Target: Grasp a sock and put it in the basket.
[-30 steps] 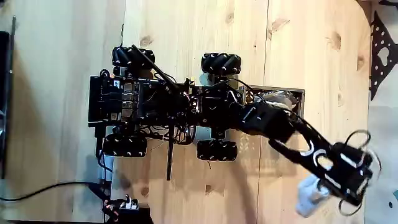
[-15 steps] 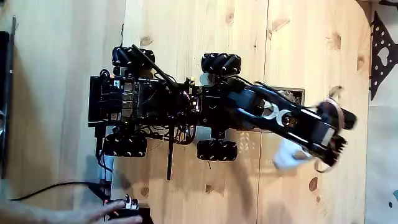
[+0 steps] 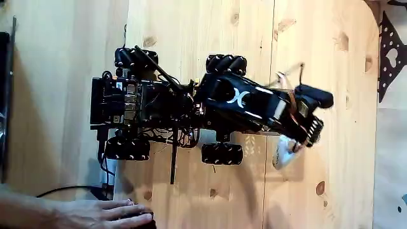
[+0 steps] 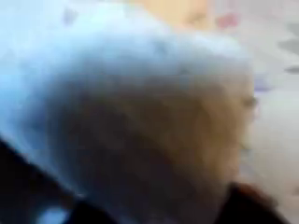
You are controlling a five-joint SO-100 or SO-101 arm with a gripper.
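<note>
Sock (image 4: pixel 140 103) takes up most of the blurred wrist view: a soft, pale grey-white mass, fuzzy at the edges, shaded darker toward its middle, with black shapes at the bottom corners. The weave and any markings are lost in the blur. The fixed view from above gives the setting that the close camera lacks. One wheeled base (image 3: pixel 140 105) stands on a wooden table top of pale knotty boards, and four ribbed black wheels can be counted at its corners. One black arm (image 3: pixel 248 105) with white markings reaches from the base toward the right of that view. At its end the gripper (image 3: pixel 297 145) holds the sock (image 3: pixel 284 154), one small whitish lump hanging just below and beside the arm's tip, over the table top. The jaws look clenched on the cloth, though the fingers themselves are too dark to separate. The basket (image 3: pixel 304 95) lies mostly hidden under the arm; a thin rim corner shows just right of the base, and the sock sits outside it, near its lower edge in that view. A hand (image 3: pixel 95 213) rests at the bottom left, touching a dark device (image 3: pixel 137 222), with a black cable (image 3: pixel 60 189) running near it. A black printed pattern (image 3: pixel 388 57) with a white heart and dots lies at the right edge.
</note>
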